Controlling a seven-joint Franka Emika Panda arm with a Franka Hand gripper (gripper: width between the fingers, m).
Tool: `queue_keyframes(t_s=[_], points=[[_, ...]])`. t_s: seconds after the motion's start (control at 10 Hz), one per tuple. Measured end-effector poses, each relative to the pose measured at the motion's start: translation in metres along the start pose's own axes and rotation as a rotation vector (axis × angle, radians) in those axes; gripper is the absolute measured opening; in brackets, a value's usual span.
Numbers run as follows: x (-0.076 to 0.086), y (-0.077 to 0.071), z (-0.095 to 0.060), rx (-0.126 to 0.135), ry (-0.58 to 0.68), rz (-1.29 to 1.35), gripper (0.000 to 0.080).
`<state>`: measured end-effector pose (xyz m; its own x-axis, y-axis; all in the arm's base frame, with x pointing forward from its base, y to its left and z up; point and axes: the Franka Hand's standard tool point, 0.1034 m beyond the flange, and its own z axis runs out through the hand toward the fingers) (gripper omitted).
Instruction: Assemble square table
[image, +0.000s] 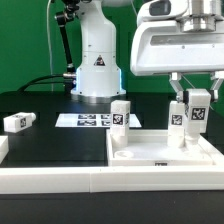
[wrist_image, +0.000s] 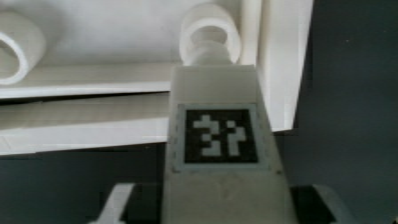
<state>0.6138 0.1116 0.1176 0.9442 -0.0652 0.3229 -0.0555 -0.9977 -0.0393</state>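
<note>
Claw (image: 197, 98) clamped on leg (wrist_image: 222, 135). Hold leg upright, centre tip over round socket (wrist_image: 212, 40) in square table slab (image: 160, 155), lower, then screw in.

Bright even light; wrist view soft, blurred.

White slab (image: 160, 152), white leg (wrist_image: 217, 90), black-and-white tag (wrist_image: 219, 135), black table (image: 55, 138)
</note>
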Motion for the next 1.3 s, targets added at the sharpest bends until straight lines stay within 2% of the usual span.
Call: queue_keyframes(t_s=[0.4, 0.9, 1.3], points=[[0.0, -0.005, 0.003, 0.005, 0.03, -0.007, 0.029], [-0.004, 0.002, 0.012, -0.003, 0.07, -0.031, 0.029], [-0.006, -0.001, 0.016, -0.005, 0.065, -0.062, 0.029]])
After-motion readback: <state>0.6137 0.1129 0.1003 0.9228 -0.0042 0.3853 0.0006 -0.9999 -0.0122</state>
